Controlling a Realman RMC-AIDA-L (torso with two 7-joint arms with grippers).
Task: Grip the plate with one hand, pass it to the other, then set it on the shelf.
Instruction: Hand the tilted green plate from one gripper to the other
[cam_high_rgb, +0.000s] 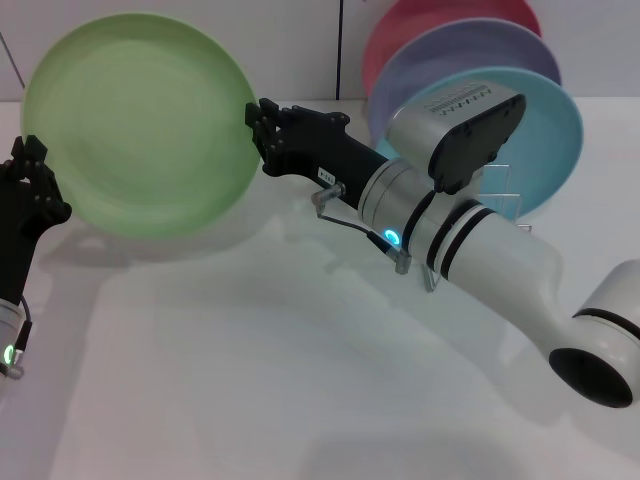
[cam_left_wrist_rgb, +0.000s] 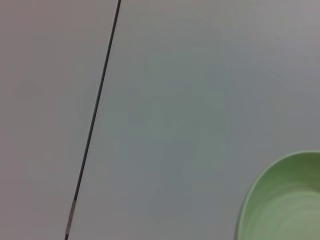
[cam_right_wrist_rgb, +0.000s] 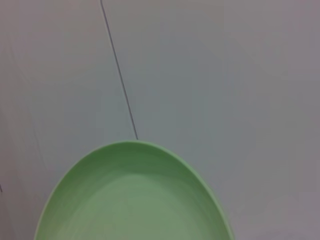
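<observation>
Behind the blue-lit arm's elbow stand three coloured plates on edge, overlapping: a turquoise-blue plate (cam_high_rgb: 545, 150) in front, a lavender plate (cam_high_rgb: 440, 50) behind it, and a pink plate (cam_high_rgb: 440, 12) at the back. Everything but the held green plate rests on a white table (cam_high_rgb: 250, 380). Beyond it rises a pale wall (cam_left_wrist_rgb: 200, 75) with a thin dark seam (cam_left_wrist_rgb: 97, 105)
</observation>
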